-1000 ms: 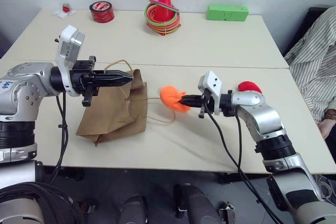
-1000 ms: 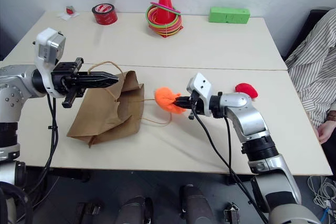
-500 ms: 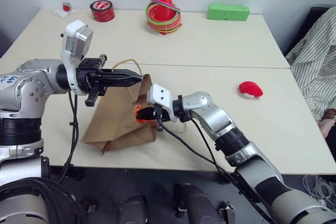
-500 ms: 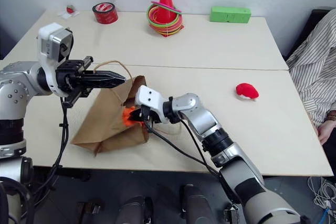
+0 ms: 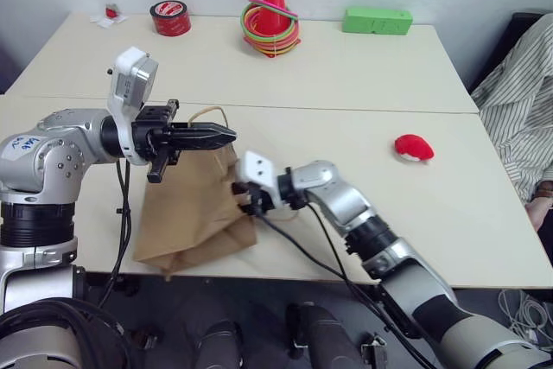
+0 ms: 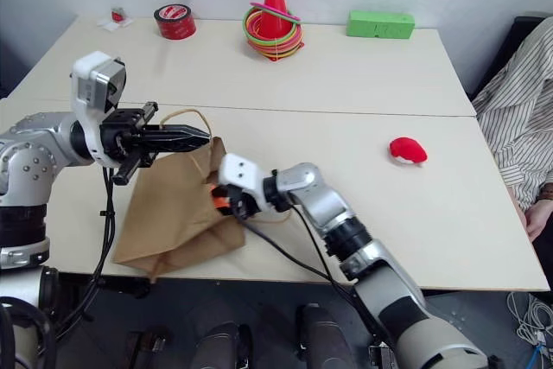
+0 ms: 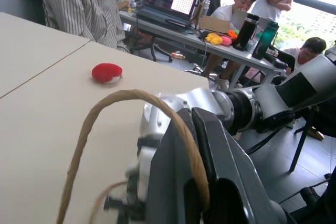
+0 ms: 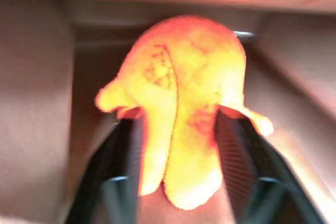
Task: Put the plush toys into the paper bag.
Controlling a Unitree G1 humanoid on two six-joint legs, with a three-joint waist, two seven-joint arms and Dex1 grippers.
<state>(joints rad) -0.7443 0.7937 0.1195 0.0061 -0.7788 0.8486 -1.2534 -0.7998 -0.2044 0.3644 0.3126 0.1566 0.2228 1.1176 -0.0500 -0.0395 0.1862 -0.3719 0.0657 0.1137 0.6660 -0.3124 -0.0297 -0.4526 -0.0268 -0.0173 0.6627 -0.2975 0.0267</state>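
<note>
Orange toy at the bag mouth

We are seeing the left gripper [image 5: 226,135] pinching the paper bag [image 5: 190,213] handle; the right gripper [image 6: 221,200], inside, is parted around the orange plush toy [image 8: 181,103].

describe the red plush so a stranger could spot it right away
Look at the near table, on its right half toward the person in the striped shirt. The red plush lies there alone, well right of the paper bag. It is small, rounded, with a white underside, unlike the red tape roll at the far edge.
</note>
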